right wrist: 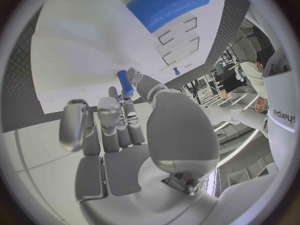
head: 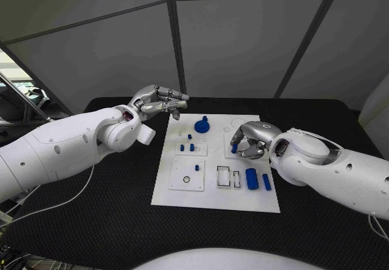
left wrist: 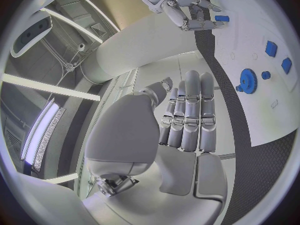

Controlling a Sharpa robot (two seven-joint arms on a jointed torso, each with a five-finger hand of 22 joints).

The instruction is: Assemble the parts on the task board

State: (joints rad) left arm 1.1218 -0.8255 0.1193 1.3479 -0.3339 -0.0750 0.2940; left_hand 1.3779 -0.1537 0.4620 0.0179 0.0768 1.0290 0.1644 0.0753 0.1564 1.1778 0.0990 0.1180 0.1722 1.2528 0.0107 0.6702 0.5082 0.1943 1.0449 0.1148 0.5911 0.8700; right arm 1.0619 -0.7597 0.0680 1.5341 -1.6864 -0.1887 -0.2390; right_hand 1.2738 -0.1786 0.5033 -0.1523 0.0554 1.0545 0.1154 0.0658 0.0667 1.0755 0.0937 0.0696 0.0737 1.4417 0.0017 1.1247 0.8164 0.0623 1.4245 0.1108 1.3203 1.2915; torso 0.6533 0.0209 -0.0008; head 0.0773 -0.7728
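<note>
Right hand: the right hand (head: 253,142) pinches a small blue peg (head: 234,149) between thumb and one of the fingers (right wrist: 133,78), low over the right half of the task board (head: 212,191); the peg looks just above or touching the plate, I cannot tell which
Left hand: the left hand (head: 159,103) hangs off the board's far left corner, above the black desk (head: 97,225); fingers loosely curled and grasping nothing
Risk, slip: the pinch takes only the peg's upper end; I judge a tilt or a push against the hole's edge could twist it out of the fingers
Risk, aim: the hand hides its own target in the head view; a small offset would jam the peg beside its seat
Risk, knock: the large blue cylinder (head: 252,179) and the slim blue bar (head: 267,181) lie loose near the right wrist; a low sweep could roll them off
Recesses: the rectangular slots (head: 223,176) look unfilled; the blue gear (head: 202,124) sits at the far end; two short pegs (head: 187,148) stand in a raised block
</note>
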